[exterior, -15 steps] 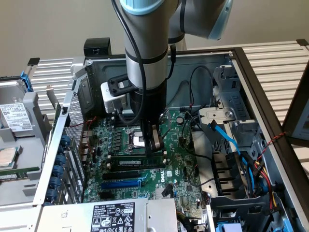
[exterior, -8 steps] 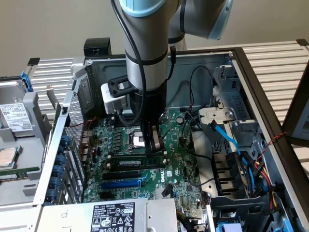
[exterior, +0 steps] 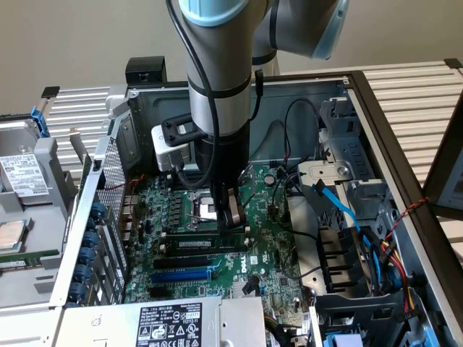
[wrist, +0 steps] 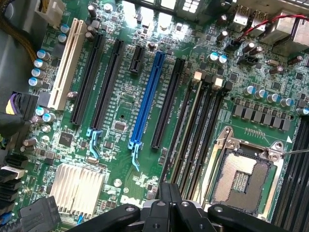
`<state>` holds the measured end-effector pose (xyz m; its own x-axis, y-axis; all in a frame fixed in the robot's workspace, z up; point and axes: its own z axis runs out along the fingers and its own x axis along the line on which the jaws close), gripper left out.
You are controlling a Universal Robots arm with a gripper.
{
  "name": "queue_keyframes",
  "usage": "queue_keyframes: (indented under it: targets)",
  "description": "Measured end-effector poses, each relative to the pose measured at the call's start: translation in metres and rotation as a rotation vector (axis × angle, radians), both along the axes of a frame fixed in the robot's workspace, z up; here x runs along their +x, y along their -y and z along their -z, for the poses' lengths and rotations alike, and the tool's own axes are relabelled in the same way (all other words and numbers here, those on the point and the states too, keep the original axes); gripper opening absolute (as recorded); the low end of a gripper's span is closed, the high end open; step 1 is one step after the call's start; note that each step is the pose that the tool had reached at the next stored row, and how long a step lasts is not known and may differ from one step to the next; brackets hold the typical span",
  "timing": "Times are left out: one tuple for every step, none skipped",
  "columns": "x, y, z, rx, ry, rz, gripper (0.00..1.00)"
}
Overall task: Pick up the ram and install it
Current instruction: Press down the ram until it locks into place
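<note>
The ram (exterior: 205, 243), a long dark-green stick with a small white label, lies along the black memory slots (exterior: 206, 236) on the motherboard (exterior: 268, 253) inside the open computer case. It looks seated in a slot, not lifted. My gripper (exterior: 231, 217) stands upright right over the end of those slots at the exterior view's right, its tip touching or just above them. In the wrist view the gripper (wrist: 169, 192) is shut with nothing visible between its fingers, and the memory slots (wrist: 195, 130) run away from its tip; the ram is hard to tell apart there.
An open CPU socket (exterior: 202, 210) (wrist: 241, 179) lies beside the memory slots. A blue expansion slot (exterior: 184, 275) (wrist: 147, 96) and black slots sit on the other side. Blue and black cables (exterior: 340, 210) and drive bays crowd the exterior view's right. A power supply (exterior: 166, 322) is at the front.
</note>
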<state>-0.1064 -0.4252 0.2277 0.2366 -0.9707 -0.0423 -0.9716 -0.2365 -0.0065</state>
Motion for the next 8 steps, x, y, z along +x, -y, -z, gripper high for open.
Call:
queue_keyframes:
  targets:
    - [0.0000, 0.0000, 0.0007, -0.0001, 0.0000, 0.000, 0.11]
    - [0.0000, 0.0001, 0.0013, -0.0002, 0.0000, 0.000, 0.11]
    - [-0.0001, 0.0000, 0.0021, -0.0002, 0.0002, 0.000, 0.11]
    - [0.0000, 0.0000, 0.0025, 0.0000, 0.0004, 0.000, 0.11]
    - [0.0000, 0.0000, 0.0026, 0.0000, 0.0004, 0.000, 0.11]
    - [0.0000, -0.0001, 0.0027, 0.0002, 0.0005, 0.000, 0.11]
    - [-0.0005, 0.0000, 0.0027, 0.0004, 0.0013, 0.000, 0.11]
    - [-0.0012, -0.0001, 0.0025, 0.0006, 0.0023, 0.000, 0.11]
